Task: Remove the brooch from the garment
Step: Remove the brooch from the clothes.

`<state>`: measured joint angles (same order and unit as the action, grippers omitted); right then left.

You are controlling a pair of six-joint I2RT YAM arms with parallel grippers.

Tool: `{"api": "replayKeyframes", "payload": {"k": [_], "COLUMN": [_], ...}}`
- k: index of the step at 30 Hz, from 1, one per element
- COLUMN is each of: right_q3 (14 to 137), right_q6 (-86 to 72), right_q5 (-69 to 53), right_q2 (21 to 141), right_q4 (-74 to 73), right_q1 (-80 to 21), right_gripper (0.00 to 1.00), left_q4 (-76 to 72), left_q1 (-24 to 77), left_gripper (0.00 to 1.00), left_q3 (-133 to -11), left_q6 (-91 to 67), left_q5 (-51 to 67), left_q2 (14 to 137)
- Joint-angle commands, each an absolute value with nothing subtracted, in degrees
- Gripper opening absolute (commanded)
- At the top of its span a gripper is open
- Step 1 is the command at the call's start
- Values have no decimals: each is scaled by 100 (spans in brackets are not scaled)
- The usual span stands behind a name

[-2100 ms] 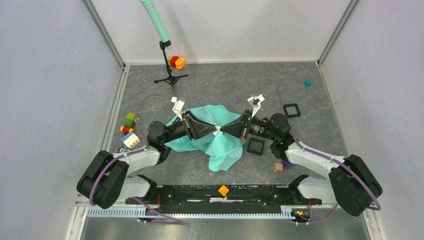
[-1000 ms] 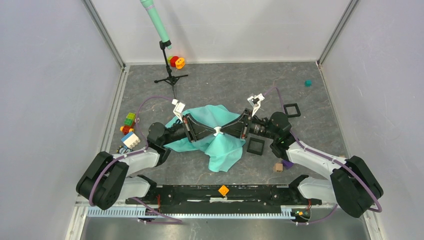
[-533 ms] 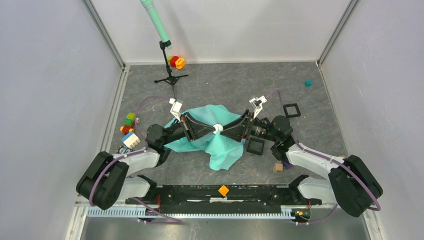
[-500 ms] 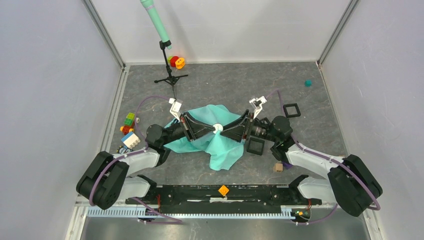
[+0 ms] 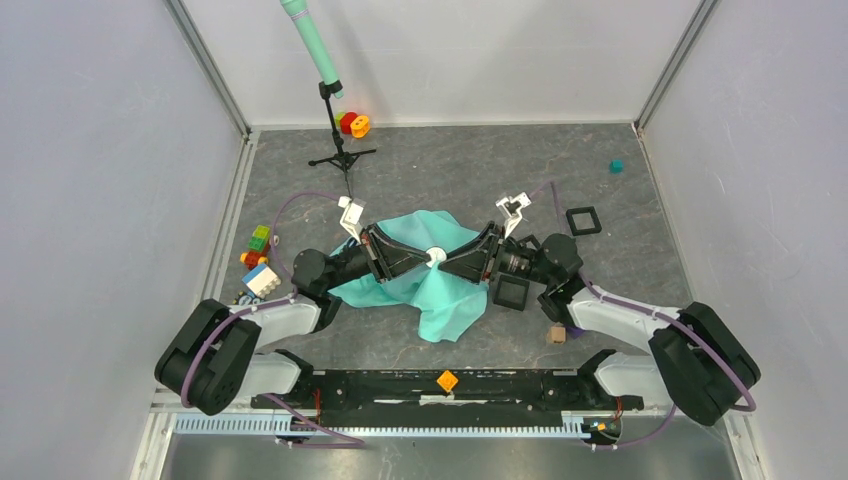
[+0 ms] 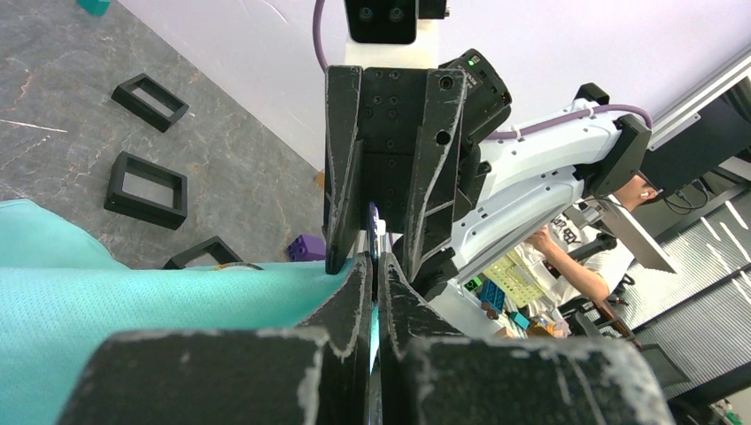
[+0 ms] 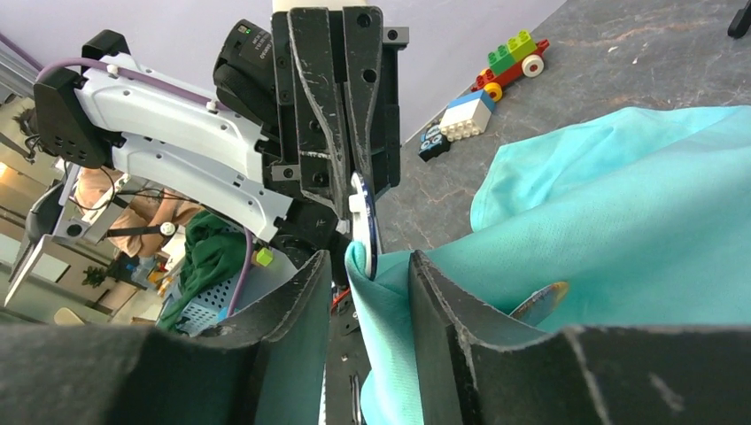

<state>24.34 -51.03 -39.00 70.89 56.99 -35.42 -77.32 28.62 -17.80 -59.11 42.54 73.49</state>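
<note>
Left gripper (image 5: 429,257) and right gripper (image 5: 443,258) tip-to-tip over garment (image 5: 440,300), no passage between. Black frame (image 5: 511,291) just beside right arm (image 5: 610,315) (toy bricks (image 5: 260,262) near left). Far floor (image 5: 450,170) open.

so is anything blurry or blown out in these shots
Top view: even light, sharp all over, only faint shadows around the shirt. Left wrist view: the left fingers blur up close; the table beyond is sharp. Right wrist view: the right fingers soft too, brooch crisp, room at far left bright and hazy.
</note>
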Motion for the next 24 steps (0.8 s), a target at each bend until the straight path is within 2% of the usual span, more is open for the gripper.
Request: {"api": "replayKeyframes", "payload": {"k": [1, 4, 10, 17, 24], "right_q3": [2636, 2701, 2756, 2748, 2795], "right_q6": [-5146, -5159, -5219, -5410, -5585], "right_q5": [-3907, -3911, -3902, -3920, -3998], "right_q2": [7207, 7269, 7352, 7441, 7579], "right_q4": [5955, 5950, 5980, 6193, 6323], "right_q1": [-3597, -3611, -3639, -3647, -3647], "right_gripper": [41, 36, 35, 19, 11], "left_q4": [-8091, -8076, -8014, -7998, -7978], "left_q1": [2865, 2866, 2865, 2869, 2905], "left_gripper": [2, 2, 2, 2, 2], "left_q3": [-1809, -1824, -1819, -1829, -1846], "left_q6": [-6047, -6029, -5962, -5890, -5754], "left_q5": [4235, 4279, 4307, 4366, 4484], "left_q2": [7347, 7353, 7349, 7359, 7373]}}
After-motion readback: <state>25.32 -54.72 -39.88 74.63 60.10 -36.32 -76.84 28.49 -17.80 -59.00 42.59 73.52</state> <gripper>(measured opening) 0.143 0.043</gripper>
